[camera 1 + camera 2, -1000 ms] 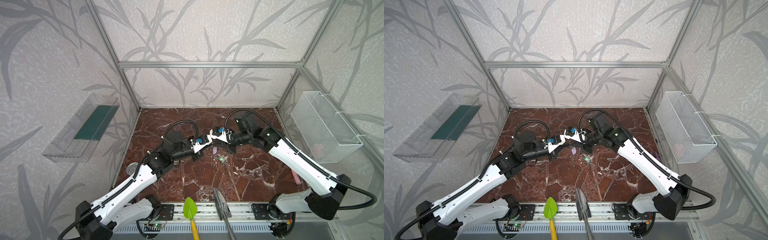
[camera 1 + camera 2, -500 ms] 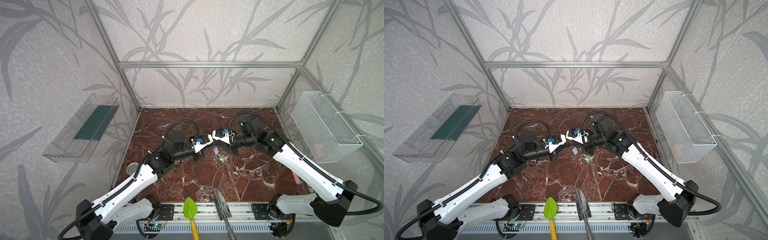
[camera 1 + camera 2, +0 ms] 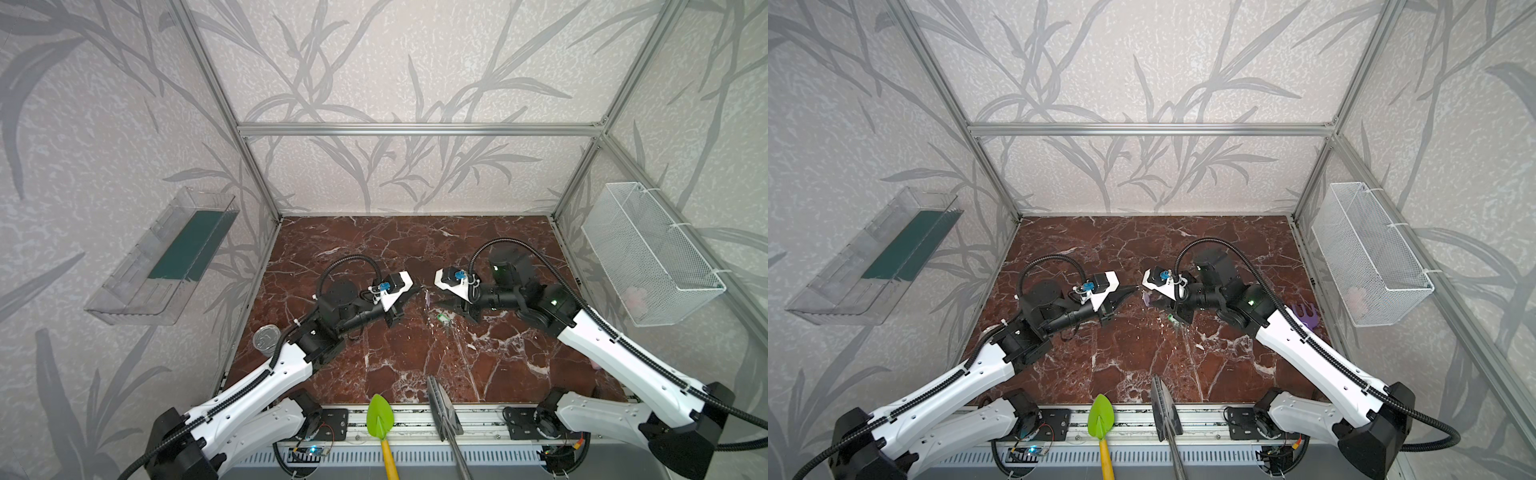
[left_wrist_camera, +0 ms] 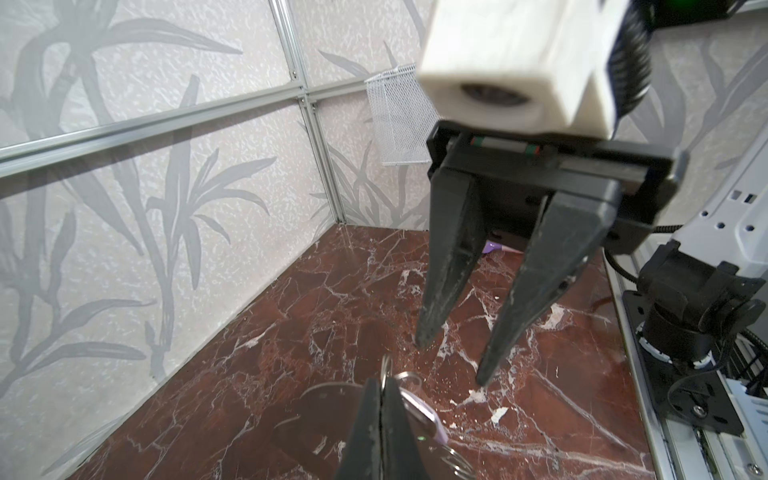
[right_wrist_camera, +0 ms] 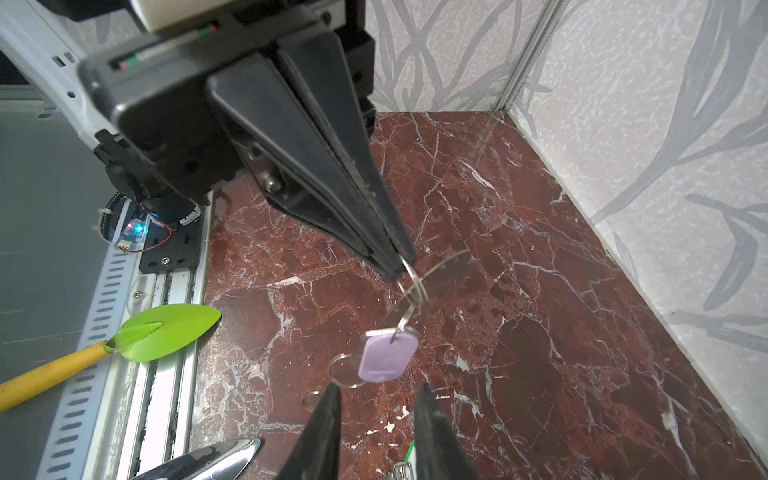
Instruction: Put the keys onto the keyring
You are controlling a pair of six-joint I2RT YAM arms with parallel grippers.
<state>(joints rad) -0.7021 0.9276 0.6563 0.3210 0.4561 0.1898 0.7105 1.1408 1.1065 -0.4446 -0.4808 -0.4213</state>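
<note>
Bare surface (image 3: pixel 395 357) lies open in front of both hands; the green key (image 3: pixel 443 318) sits near the right hand (image 3: pixel 446 300) (a tin can (image 3: pixel 266 337) blocks the left edge)

White arms (image 3: pixel 266 386), black tapered end effectors (image 4: pixel 451 359)
</note>
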